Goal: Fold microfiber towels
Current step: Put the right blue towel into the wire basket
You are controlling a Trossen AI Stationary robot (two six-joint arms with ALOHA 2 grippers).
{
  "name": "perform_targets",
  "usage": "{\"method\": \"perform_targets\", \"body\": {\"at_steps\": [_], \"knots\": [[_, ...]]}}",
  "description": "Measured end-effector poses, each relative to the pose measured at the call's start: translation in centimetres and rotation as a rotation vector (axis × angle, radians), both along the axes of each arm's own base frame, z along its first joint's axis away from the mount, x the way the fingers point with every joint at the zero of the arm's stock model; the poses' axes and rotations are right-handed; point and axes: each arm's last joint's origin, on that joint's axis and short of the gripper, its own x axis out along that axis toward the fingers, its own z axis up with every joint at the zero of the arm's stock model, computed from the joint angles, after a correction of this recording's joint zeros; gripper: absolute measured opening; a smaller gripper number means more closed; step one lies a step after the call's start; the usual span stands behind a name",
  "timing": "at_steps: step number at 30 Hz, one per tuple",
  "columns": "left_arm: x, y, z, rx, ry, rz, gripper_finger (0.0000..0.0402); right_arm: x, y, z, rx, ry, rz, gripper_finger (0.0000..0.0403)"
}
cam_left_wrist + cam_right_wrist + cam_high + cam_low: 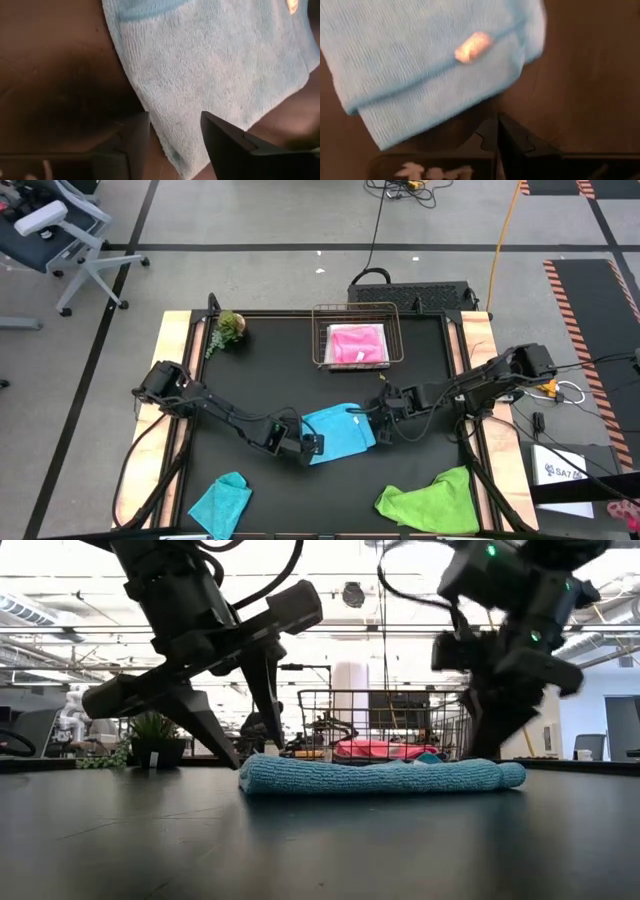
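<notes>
1. At the front left of the table [250, 370] a teal towel [222, 502] lies crumpled, well apart from both arms.
2. A small green plant [229, 329] stands near the back left corner.
3. The left gripper [311, 446] is low at the left edge of the sky blue towel [340, 431]. Its fingers [227, 145] stand apart, one on each side of the towel's corner, and they do not hold it.
4. The sky blue towel lies folded in the middle of the table, flat and with a rolled edge in the low view.
5. A wire basket [320, 340] at the back holds a folded hot pink towel [357, 344].
6. The right gripper [384, 423] is just beside the right edge of the sky blue towel, its fingers together and holding nothing.
7. A lime green towel [433, 500] lies crumpled at the front right.
</notes>
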Motion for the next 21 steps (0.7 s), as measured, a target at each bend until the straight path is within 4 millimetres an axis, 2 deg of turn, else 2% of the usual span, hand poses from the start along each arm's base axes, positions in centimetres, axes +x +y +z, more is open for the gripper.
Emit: {"method": "perform_targets", "body": {"at_steps": [4,9,16,21], "knots": [[0.0,0.1,0.0,0.012,0.005,0.004,0.0178,-0.7,-0.2,-1.0,0.096,0.002,-0.015,0.0],[-0.2,0.1,-0.3,0.02,0.027,0.002,0.0198,-0.6,-0.4,-0.6,0.192,-0.008,0.009,0.0026],[-0.3,0.3,-0.4,0.049,0.038,0.015,0.0233,-0.6,-1.3,0.8,0.266,-0.084,-0.07,0.0121],[-0.1,0.2,-1.2,0.065,0.043,0.026,0.0236,-0.4,-1.6,0.9,0.319,-0.097,-0.151,0.0194]]}}
